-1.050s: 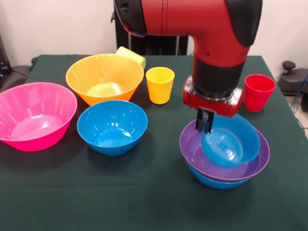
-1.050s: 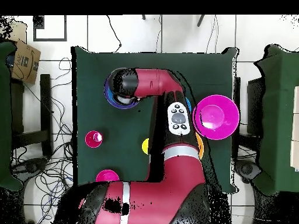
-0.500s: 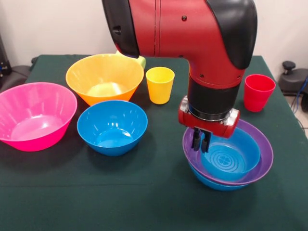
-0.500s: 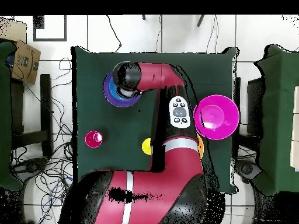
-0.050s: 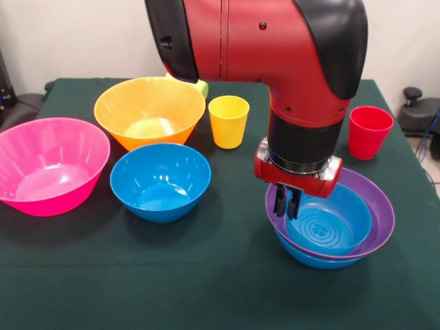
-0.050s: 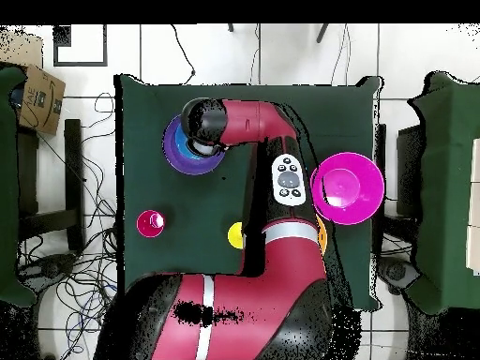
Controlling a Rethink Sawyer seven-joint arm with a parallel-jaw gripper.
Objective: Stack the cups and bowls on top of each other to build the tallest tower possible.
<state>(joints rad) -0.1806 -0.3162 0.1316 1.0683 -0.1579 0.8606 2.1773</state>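
End effector (image 5: 286,204) pinches, fingers nearly together, the rim of the small blue bowl (image 5: 328,225), nested in the purple bowl (image 5: 380,206) on the counter (image 5: 206,275). Light, stiff, slick plastic; rim grip suits.

Three nested bowls (image 5: 330,230) sit right of a lone bowl (image 5: 160,181).

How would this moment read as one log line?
claw: shut on small blue bowl rim | bowl: nested in purple bowl | tower: three bowls
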